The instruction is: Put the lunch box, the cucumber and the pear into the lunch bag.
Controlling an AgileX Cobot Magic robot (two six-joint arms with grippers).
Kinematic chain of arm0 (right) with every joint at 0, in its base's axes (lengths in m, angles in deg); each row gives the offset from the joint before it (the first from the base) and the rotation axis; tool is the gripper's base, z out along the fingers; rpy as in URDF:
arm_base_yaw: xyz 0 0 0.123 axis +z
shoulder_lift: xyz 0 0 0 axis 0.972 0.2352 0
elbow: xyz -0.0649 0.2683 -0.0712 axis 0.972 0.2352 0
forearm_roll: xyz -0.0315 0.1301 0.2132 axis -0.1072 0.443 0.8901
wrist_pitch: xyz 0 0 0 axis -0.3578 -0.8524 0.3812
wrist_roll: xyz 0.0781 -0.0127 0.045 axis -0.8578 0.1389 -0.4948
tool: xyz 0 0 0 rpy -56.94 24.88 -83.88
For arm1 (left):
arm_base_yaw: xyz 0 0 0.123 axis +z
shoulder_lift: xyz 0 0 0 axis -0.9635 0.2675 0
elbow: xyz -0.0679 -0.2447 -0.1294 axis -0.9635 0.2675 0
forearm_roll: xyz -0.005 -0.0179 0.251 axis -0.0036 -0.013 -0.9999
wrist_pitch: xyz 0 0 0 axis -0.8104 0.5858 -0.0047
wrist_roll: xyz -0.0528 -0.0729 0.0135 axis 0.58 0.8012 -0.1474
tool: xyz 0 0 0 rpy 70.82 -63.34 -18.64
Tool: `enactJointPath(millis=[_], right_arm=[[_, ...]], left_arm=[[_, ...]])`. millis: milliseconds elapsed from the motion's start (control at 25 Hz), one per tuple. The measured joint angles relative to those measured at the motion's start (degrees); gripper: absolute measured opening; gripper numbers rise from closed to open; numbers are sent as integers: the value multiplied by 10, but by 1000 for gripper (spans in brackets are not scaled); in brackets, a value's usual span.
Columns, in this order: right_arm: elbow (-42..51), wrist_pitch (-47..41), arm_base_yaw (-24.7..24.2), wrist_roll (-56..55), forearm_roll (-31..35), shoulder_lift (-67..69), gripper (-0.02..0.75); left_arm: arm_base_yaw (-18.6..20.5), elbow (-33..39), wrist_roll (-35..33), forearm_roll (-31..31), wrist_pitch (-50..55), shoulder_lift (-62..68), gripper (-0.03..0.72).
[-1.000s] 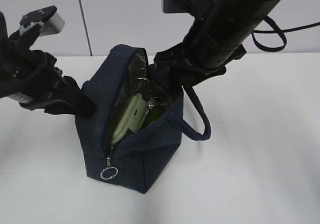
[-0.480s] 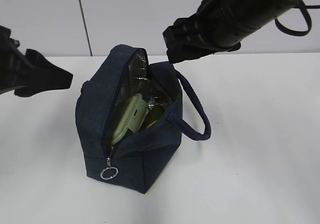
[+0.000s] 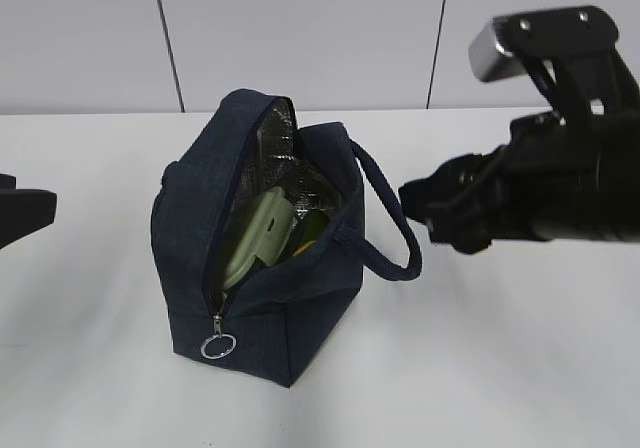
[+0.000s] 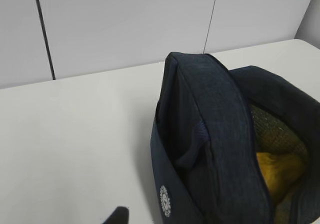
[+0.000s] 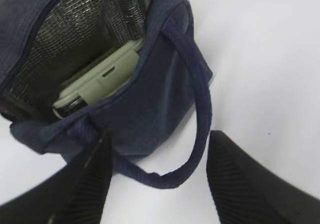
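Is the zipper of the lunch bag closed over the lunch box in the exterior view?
No, the lunch bag stands unzipped, and the pale green lunch box shows through its open top.

Pulled back from the lunch bag (image 3: pixel 262 230) on both sides: right gripper (image 3: pixel 450 213), earlier at the bag's open mouth, now well off to the right, jaws spread; left gripper (image 3: pixel 25 213) withdrawn to the left frame edge.
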Motion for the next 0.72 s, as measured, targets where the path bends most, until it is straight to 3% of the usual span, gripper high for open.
enactJointPath(millis=[440, 720], right_arm=[[131, 180, 144, 4, -33, -20, 463], [145, 219, 202, 4, -77, 34, 463]], left_arm=[[0, 72, -12, 2, -12, -121, 274], [0, 73, -13, 2, 12, -142, 270]])
